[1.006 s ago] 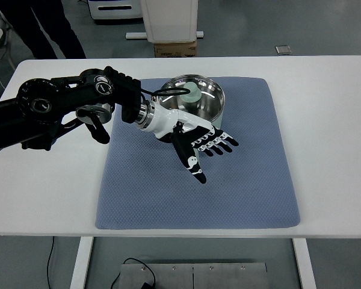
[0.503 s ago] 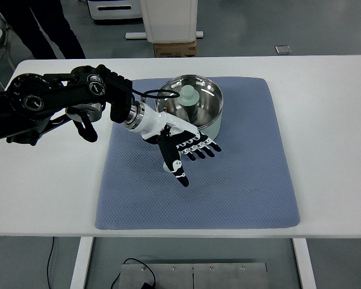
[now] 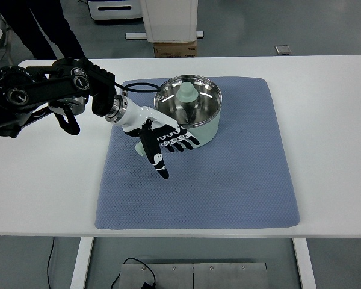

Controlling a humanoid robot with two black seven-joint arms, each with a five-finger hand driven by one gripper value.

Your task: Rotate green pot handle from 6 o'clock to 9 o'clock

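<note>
A pale green pot [image 3: 208, 130] with a glass lid and a green knob [image 3: 187, 93] stands at the back middle of the blue mat [image 3: 240, 180]. A bit of its pale green handle [image 3: 141, 147] shows by the pot's lower left, mostly hidden under my hand. My left hand [image 3: 164, 143] lies over it with fingers spread and thumb pointing toward the table's front, holding nothing. Its black arm [image 3: 42, 90] comes in from the left edge. The right arm is out of view.
The mat covers the middle of a white table [image 3: 331, 132]. A black cable [image 3: 138, 88] runs from the arm's wrist toward the pot's rim. Behind the table stand a cardboard box [image 3: 175, 49] and a person's dark legs [image 3: 42, 27] at the back left.
My left arm and hand have swung left and slightly back. The pot has shifted a little left, and the handle's end now shows left of the hand.
</note>
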